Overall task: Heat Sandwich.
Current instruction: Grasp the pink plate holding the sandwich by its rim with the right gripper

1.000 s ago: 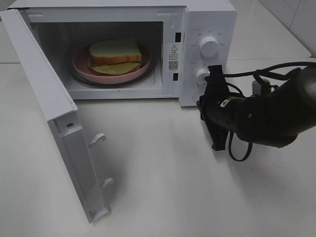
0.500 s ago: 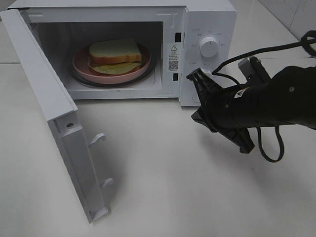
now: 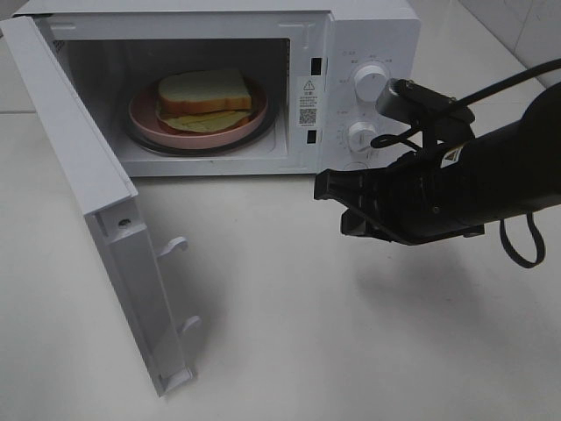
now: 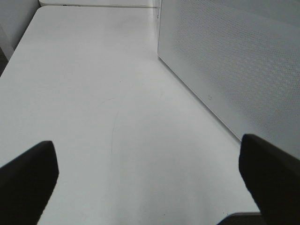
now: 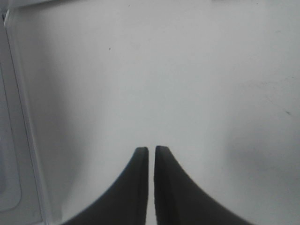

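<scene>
While sandwich [image 3: 204, 90] sits on plate [image 3: 145, 115] in microwave [image 3: 368, 26], right claw [image 5: 151, 153] together, left claw [image 4: 147, 152] apart

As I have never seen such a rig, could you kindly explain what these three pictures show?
This is a robot with two arms working at a white tabletop. The wide picture comes from a camera mounted high above. The other two come from a camera on each wrist, looking along that arm's fingers. On the table stands a boxy white microwave oven with its door swung open. Inside, a white sliced-bread sandwich lies on a round pink plate. The black right end effector hovers over the table in front of the oven, its fingers almost together and holding nothing. The left end effector is wide open and empty.
</scene>
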Motion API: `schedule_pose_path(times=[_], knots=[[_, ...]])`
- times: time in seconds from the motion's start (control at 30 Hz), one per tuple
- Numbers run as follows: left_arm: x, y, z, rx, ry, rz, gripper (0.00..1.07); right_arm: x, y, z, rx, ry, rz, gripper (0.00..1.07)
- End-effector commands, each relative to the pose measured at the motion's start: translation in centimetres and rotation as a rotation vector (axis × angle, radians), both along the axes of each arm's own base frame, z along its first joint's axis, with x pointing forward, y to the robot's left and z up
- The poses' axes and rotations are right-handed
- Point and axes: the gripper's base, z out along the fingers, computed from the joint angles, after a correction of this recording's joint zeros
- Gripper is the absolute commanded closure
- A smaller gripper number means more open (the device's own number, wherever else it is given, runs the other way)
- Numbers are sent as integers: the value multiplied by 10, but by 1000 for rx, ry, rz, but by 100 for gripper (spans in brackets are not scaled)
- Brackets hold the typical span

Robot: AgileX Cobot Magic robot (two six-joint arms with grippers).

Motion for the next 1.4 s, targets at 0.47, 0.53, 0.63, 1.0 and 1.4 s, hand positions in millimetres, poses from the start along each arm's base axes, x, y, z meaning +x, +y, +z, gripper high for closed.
schedule_pose_path(times=[0.47, 0.53, 0.63, 1.0, 1.4], knots=[[-3, 0, 0, -3, -29, 5, 6, -6, -4, 31, -393, 94, 518, 93], [-3, 0, 0, -3, -29, 5, 6, -6, -5, 36, -433, 99, 599, 93], [-3, 0, 0, -3, -29, 5, 6, -7, -5, 43, -487, 87, 753, 92], [-3, 0, 0, -3, -29, 5, 6, -6, -6, 56, -661, -72, 1306, 90], [-3, 0, 0, -3, -29, 5, 6, 2, -12, 57, -852, -213, 1589, 66]])
